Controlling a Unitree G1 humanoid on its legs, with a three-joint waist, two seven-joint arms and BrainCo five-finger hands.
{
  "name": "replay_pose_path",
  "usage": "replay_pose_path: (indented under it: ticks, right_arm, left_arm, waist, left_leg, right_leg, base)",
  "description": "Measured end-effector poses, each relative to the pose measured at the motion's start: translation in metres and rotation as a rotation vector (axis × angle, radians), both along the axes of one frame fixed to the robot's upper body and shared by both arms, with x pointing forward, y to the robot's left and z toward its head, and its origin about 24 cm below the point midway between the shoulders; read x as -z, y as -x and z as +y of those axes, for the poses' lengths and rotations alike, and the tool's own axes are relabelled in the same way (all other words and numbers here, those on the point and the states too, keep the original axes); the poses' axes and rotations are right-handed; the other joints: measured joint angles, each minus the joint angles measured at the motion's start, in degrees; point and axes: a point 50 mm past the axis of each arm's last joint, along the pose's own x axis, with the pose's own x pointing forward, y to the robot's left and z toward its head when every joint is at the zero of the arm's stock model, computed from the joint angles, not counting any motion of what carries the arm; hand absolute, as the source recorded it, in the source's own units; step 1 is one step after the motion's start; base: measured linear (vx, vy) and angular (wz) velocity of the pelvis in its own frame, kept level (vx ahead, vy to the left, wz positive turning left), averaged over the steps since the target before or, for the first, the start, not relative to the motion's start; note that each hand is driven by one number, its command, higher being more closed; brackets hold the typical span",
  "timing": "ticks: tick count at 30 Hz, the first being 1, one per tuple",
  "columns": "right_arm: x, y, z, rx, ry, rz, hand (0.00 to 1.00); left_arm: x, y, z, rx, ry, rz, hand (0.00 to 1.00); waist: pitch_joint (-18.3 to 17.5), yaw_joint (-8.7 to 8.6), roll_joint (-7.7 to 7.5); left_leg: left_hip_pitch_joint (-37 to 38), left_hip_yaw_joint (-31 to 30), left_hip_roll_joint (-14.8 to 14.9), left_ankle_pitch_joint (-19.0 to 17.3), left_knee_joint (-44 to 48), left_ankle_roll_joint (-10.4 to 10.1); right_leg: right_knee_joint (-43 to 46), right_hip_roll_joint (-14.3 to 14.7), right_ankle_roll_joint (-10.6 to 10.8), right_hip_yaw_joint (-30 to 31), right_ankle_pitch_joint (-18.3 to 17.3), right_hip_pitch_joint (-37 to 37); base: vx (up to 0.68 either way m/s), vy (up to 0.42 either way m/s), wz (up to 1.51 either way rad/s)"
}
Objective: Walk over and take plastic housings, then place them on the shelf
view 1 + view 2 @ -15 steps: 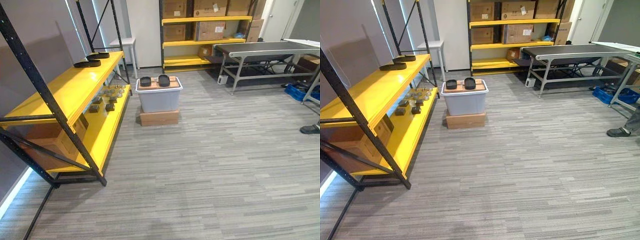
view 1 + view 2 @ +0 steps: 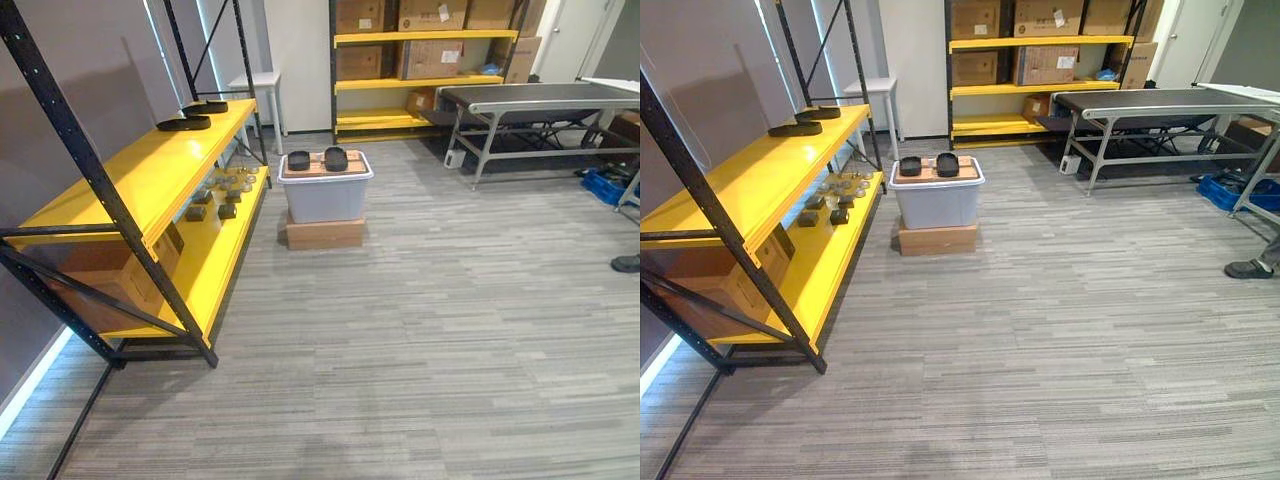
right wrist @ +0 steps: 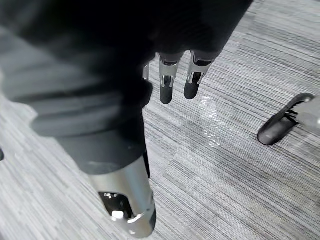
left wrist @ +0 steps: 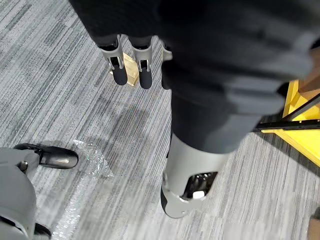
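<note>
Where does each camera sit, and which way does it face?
Left eye view: on the head, looking down and ahead at the yellow shelf and the grey bin carrying black housings.
Right eye view: beside it, sharing that scene.
Left wrist view: on that wrist, looking down past the left hand at the floor.
Right wrist view: on that wrist, looking down past the right hand at the floor.

A grey tote (image 2: 325, 195) sits out on the floor, perched on a flat cardboard box (image 2: 324, 234). Behind and right of the tote stretches a metal conveyor table (image 2: 540, 97), a blue crate (image 2: 606, 186) farther right. Straight behind the tote stands a carton-loaded storage rack (image 2: 400, 81), a white stool (image 2: 252, 82) back-left.
</note>
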Motion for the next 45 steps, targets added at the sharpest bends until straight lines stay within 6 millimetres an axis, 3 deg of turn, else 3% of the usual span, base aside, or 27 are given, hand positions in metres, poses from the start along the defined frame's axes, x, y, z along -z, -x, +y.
replay_pose_path:
  ticks: [13, 24, 26, 28, 29, 30, 32, 34, 35, 36, 37, 38, 39, 40, 42, 43, 44, 45]
  right_arm:
    - [0.003, 0.001, 0.008, -0.019, -0.01, 0.022, 0.0]
    - [0.006, -0.003, 0.018, -0.085, -0.018, 0.044, 0.0]
    - [0.006, -0.008, 0.019, -0.104, -0.017, 0.038, 0.0]
    - [0.006, -0.017, 0.022, -0.14, -0.015, 0.029, 0.0]
    - [0.006, -0.018, 0.024, -0.155, -0.017, 0.029, 0.0]
    - [0.007, -0.026, 0.03, -0.194, -0.023, 0.024, 0.0]
    - [0.011, -0.023, 0.041, -0.228, -0.046, 0.039, 0.0]
    - [0.013, -0.023, 0.048, -0.254, -0.059, 0.048, 0.0]
    - [0.013, -0.022, 0.05, -0.253, -0.065, 0.048, 0.0]
    - [0.014, -0.018, 0.051, -0.247, -0.069, 0.057, 0.0]
    - [0.015, -0.015, 0.051, -0.243, -0.07, 0.065, 0.0]
    - [0.017, 0.0, 0.049, -0.213, -0.076, 0.093, 0.0]
    - [0.018, 0.011, 0.047, -0.153, -0.08, 0.099, 0.0]
    - [0.018, 0.014, 0.048, -0.128, -0.084, 0.098, 0.0]
    - [0.021, 0.018, 0.059, -0.103, -0.106, 0.09, 0.0]
    - [0.021, 0.021, 0.064, -0.102, -0.111, 0.086, 0.0]
    - [0.021, 0.022, 0.068, -0.1, -0.111, 0.077, 0.0]
    - [0.021, 0.021, 0.07, -0.102, -0.112, 0.072, 0.0]
  left_arm:
    - [0.004, 0.006, -0.01, 0.033, 0.017, 0.024, 0.0]
    - [0.003, 0.001, -0.011, 0.051, 0.017, 0.0, 0.0]
    - [0.002, -0.001, -0.012, 0.046, 0.02, -0.005, 0.0]
    - [0.002, -0.004, -0.013, 0.067, 0.02, -0.01, 0.0]
    - [0.002, -0.004, -0.013, 0.075, 0.019, -0.006, 0.0]
    - [0.002, -0.003, -0.01, 0.085, 0.01, 0.001, 0.0]
    - [-0.001, -0.005, -0.004, 0.111, -0.01, 0.007, 0.0]
    - [-0.003, -0.013, -0.001, 0.115, -0.024, -0.008, 0.0]
    - [-0.005, -0.023, 0.001, 0.118, -0.035, -0.032, 0.0]
    - [-0.008, -0.036, 0.001, 0.116, -0.043, -0.062, 0.0]
    - [-0.01, -0.042, 0.001, 0.117, -0.043, -0.077, 0.0]
    - [-0.01, -0.048, -0.002, 0.108, -0.035, -0.097, 0.0]
    - [-0.01, -0.053, -0.009, 0.086, -0.017, -0.125, 0.0]
    - [-0.01, -0.055, -0.012, 0.071, -0.009, -0.14, 0.0]
    - [-0.01, -0.057, -0.018, 0.032, 0.003, -0.171, 0.0]
    - [-0.01, -0.058, -0.023, 0.02, 0.014, -0.186, 0.0]
    - [-0.011, -0.059, -0.03, -0.008, 0.03, -0.214, 0.0]
    - [-0.01, -0.058, -0.033, -0.017, 0.038, -0.222, 0.0]
  waist:
    - [0.05, -0.05, -0.1]
    - [0.26, 0.69, -0.68]
    - [0.6, 0.77, -1.0]
    - [2.19, 1.15, -1.36]
    - [2.67, 1.54, -1.36]
    - [3.68, 1.64, -1.18]
    - [4.54, 1.36, -1.72]
    - [4.93, 0.39, -1.37]
    - [5.62, -0.48, -1.27]
    - [6.1, -1.59, -1.46]
    - [6.34, -2.03, -1.61]
    - [6.32, -2.59, -1.6]
    - [6.0, -3.43, -0.25]
    - [5.91, -3.29, 0.27]
    - [5.99, -2.86, 0.31]
    - [6.02, -3.0, 0.28]
    - [6.08, -2.81, 0.5]
    - [6.03, -2.31, 0.73]
  left_leg:
    - [0.04, 0.55, 0.1, -0.05, -0.1, -0.04]
    - [0.08, 2.92, 0.55, -0.59, -0.5, -0.57]
    - [-1.16, 3.16, 0.6, -2.47, 1.78, 0.08]
    - [-1.15, 4.06, 0.48, -4.68, 3.98, 0.89]
    - [-0.66, 4.87, 0.54, -4.93, 3.92, 1.02]
    - [0.53, 5.26, 0.39, -5.29, 3.59, 1.99]
    - [1.74, 5.1, 0.49, -5.81, 3.0, 2.42]
    - [2.1, 4.73, 1.48, -6.58, 2.74, 1.96]
    - [2.25, 3.81, 2.38, -7.13, 2.71, 1.39]
    - [2.6, 2.31, 3.04, -7.83, 2.43, 0.42]
    - [3.14, 1.6, 3.17, -8.25, 2.19, -0.11]
    - [4.44, 0.18, 3.86, -9.29, 1.83, -1.51]
    - [6.04, -0.68, 6.02, -9.75, 1.3, -2.19]
    - [6.51, -0.56, 6.59, -9.64, 1.76, -2.31]
    - [4.07, -0.28, 8.69, -9.31, 12.51, -3.01]
    - [0.58, -0.36, 9.91, -9.09, 23.06, -3.42]
    - [-5.92, -1.52, 12.32, -5.75, 40.46, -4.03]
    - [-8.85, -2.51, 13.42, -4.73, 48.35, -4.37]
  right_leg:
    - [0.02, 0.13, 0.0, 0.4, -0.01, -0.1]
    - [0.06, 0.76, -0.02, 2.94, 0.0, -1.33]
    - [3.83, 0.42, 0.46, 3.06, -2.47, -3.52]
    - [19.65, -1.17, 4.64, 2.82, -8.75, -10.27]
    - [24.83, -1.56, 5.44, 2.43, -9.3, -12.85]
    - [34.23, -3.0, 5.57, -0.3, -9.91, -17.59]
    - [38.63, -3.91, 5.56, -2.94, -11.23, -21.27]
    - [33.34, -2.83, 4.78, -3.62, -11.17, -24.23]
    - [26.34, -1.78, 3.0, -3.47, -9.41, -25.67]
    - [18.27, -1.11, 1.7, -3.04, -5.84, -26.53]
    - [14.97, -1.01, 1.74, -2.71, -4.09, -26.69]
    - [13.7, -0.37, 1.25, -0.86, 1.83, -26.33]
    - [17.12, 1.44, -1.54, -0.34, 2.62, -26.43]
    - [19.04, 1.99, -3.14, -0.78, 0.45, -26.74]
    - [23.15, 2.59, -5.56, -1.75, -3.96, -24.86]
    - [22.68, 2.53, -6.05, -2.31, -5.5, -22.22]
    - [21.25, 3.01, -6.87, -2.93, -7.23, -18.22]
    - [20.49, 3.62, -7.44, -2.78, -7.79, -16.15]
  base:
    - [-0.02, -0.015, -0.02]
    - [-0.01, -0.021, -0.12]
    - [-0.01, -0.011, -0.09]
    - [0.01, 0.014, -0.23]
    - [0.02, 0.06, -0.42]
    - [0.02, 0.07, -0.29]
    - [0.11, 0.048, -0.06]
    - [0.2, -0.03, 0.12]
    - [0.37, -0.154, 0.47]
    - [0.33, -0.142, 0.58]
    - [0.4, -0.199, 0.71]
    - [0.51, -0.273, 0.74]
    - [0.64, -0.317, 0.64]
    - [0.7, -0.324, 0.3]
    - [0.6, -0.255, 0.15]
    - [0.61, -0.23, 0.42]
    - [0.48, -0.159, 0.32]
    - [0.59, -0.16, -0.03]
